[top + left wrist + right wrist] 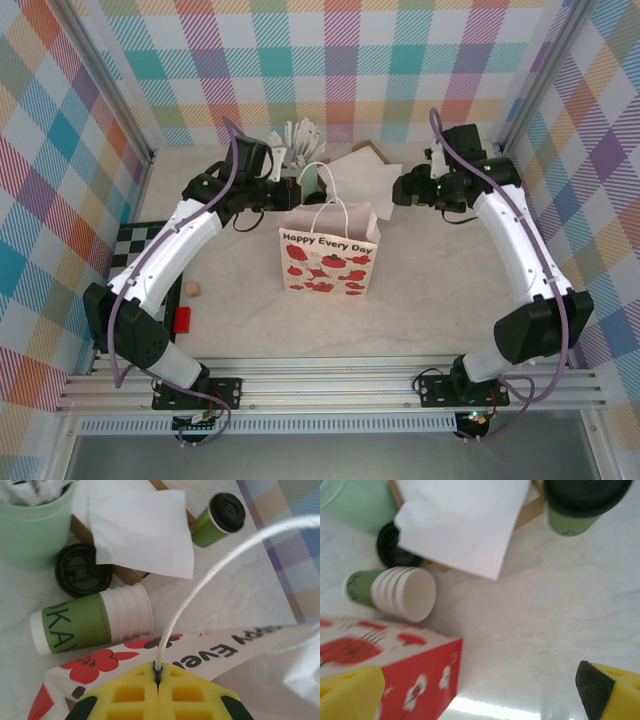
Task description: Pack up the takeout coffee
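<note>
My left claw is pinched shut on the white cord handle of the gift bag. My right claw is spread wide and empty over bare table to the right of the bag. The takeout coffee, lid on, stands toward the table's far edge beside the white paper sheet, untouched. I reckon nothing is packed yet: grasp, lift and drop into the bag all remain.

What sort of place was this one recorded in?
Most likely a staged robot test cell, not a real café: plaid-printed walls enclose a pale tabletop, an aluminium rail runs along its near edge, and props like a gift bag and the takeout coffee are laid out.
</note>
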Tool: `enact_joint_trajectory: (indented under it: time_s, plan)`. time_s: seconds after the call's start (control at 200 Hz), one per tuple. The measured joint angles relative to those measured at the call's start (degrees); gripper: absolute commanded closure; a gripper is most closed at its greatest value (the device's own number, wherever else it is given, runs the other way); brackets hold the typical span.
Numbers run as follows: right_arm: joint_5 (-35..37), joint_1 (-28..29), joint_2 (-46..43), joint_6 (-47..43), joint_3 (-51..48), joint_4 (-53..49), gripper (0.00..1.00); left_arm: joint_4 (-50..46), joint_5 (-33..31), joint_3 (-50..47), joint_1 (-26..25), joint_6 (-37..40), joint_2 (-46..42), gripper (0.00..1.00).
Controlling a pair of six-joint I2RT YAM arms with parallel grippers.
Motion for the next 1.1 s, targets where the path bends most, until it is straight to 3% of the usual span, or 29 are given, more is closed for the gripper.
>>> enact_joint_trajectory:
  time_s: [0.22,0.475,0.815,1.1]
  plan:
    - [-3.6,-9.6,17.9,-1.0,8.3,3.9,0.0,1.4,-6.9,-1.1,-2.6,-14.0,-2.4,1.0]
    - [-5.2,-11.5,33.4,-1.1,22.3,3.7,0.0,3.5,-10.6,-4.5,-3.7,-24.5,-2.9,1.0]
    - [-7.8,-11.5,41.2,0.0,33.2,1.9,0.0,4.5,-11.3,-4.7,-3.7,-24.8,-2.7,1.0]
    - [-5.2,-11.5,41.7,0.5,33.9,1.4,0.0,4.3,-12.4,-4.7,-3.7,-23.8,-2.1,1.0]
